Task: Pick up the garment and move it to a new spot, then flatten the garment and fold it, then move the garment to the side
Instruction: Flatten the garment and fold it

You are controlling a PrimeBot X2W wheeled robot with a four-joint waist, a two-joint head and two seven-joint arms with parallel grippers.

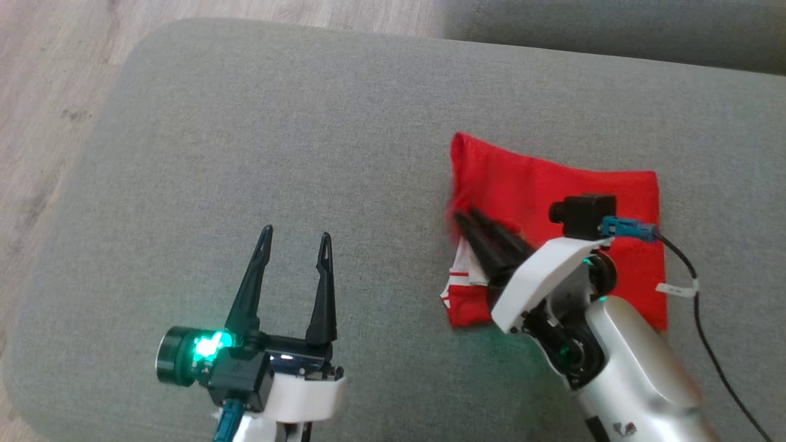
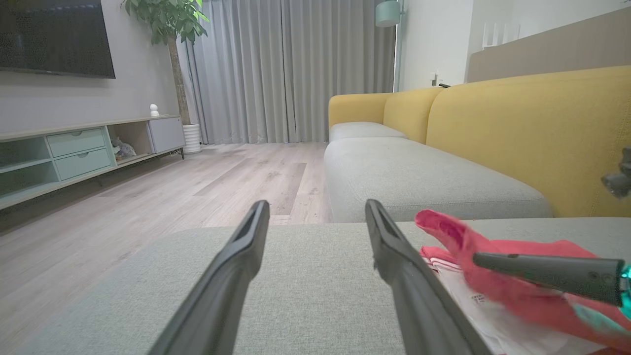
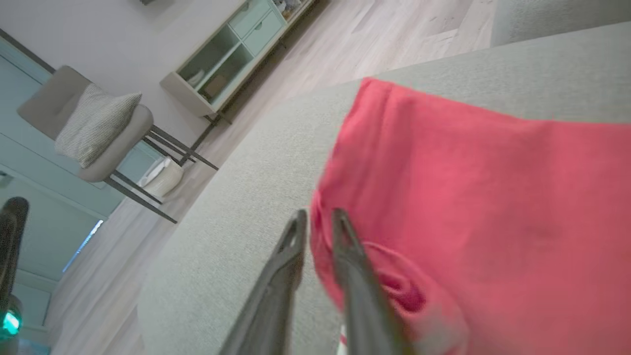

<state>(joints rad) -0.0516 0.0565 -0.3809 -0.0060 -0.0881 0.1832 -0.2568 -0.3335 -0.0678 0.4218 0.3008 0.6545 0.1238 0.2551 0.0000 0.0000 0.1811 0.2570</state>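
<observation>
- Because the red garment (image 1: 552, 178) is thin, limp cloth, it should weigh next to nothing. It will likely drape, slide on itself and lose its fold if lifted by a single point. Nothing about it looks fragile.
- It lies folded into a rough rectangle on the right half of the grey seat cushion (image 1: 276, 123). A white-striped trim (image 1: 457, 279) peeps out at its near left corner.
- The best hold, I judge, is a pinch through all the layers at a folded edge or corner. Two corners at once would be better, so the stack travels together rather than peeling open.
- The right claw (image 1: 463, 216) sits at the garment's left edge, its fingers only a narrow gap apart, and a flap of red stands raised just beside them. That edge is blurred in the right wrist view, so I cannot tell whether cloth is pinched between the fingers or merely touching them.
- The left claw (image 1: 296, 232) stands wide and holds nothing, over bare cushion to the left of the garment and clear of it.
</observation>
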